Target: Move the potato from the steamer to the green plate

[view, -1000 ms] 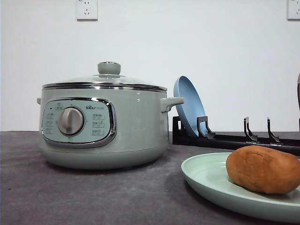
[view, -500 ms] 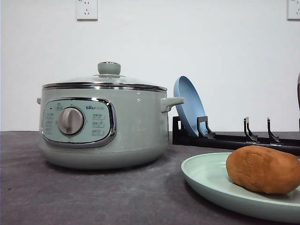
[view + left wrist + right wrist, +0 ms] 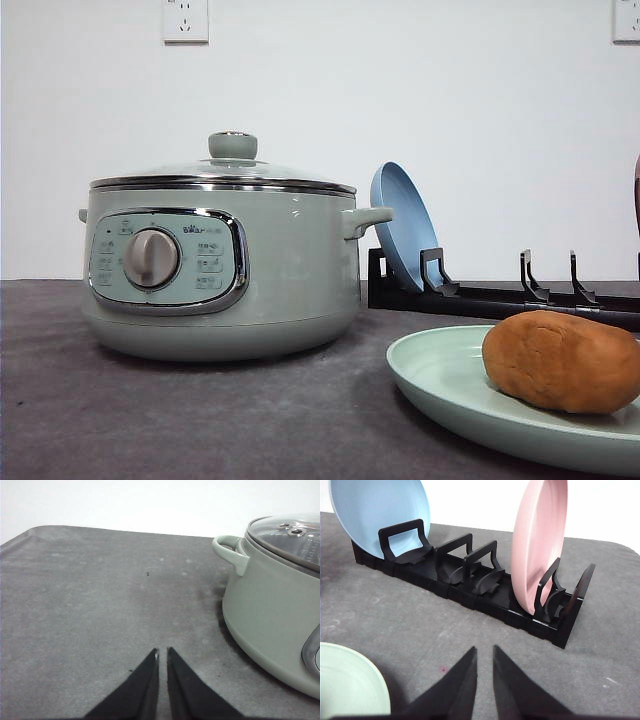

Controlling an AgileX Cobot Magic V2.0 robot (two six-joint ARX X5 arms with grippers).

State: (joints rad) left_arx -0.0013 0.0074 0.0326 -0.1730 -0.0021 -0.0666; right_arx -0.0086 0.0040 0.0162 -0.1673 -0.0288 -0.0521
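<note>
Nearest to me, the potato (image 3: pixel 560 361) lay on its side on the green plate (image 3: pixel 440 385), near the plate's middle, at the front right of the dark grey table (image 3: pixel 200 420).

The left claw (image 3: pixel 162 652) hung low over bare table, its two black fingers nearly together with only a thin slit between the tips and nothing held. The steamer (image 3: pixel 272 625) stood just to one side of it, apart from the fingers. The right claw (image 3: pixel 484 651) sat much the same, tips a narrow gap apart and empty, with the plate's rim (image 3: pixel 367 672) near one finger.

Further back on the left stood the steamer, glass lid (image 3: pixel 225 172) on, dial and control panel facing forward. An open strip of table ran between steamer and plate.

Behind them a black dish rack (image 3: pixel 470 587) stretched along the table, a blue plate (image 3: pixel 377 505) leaning upright at one end and a pink plate (image 3: pixel 540 542) standing in a slot near the other, with empty slots between. Beyond was a plain white wall with a socket (image 3: pixel 185 20) high up.
</note>
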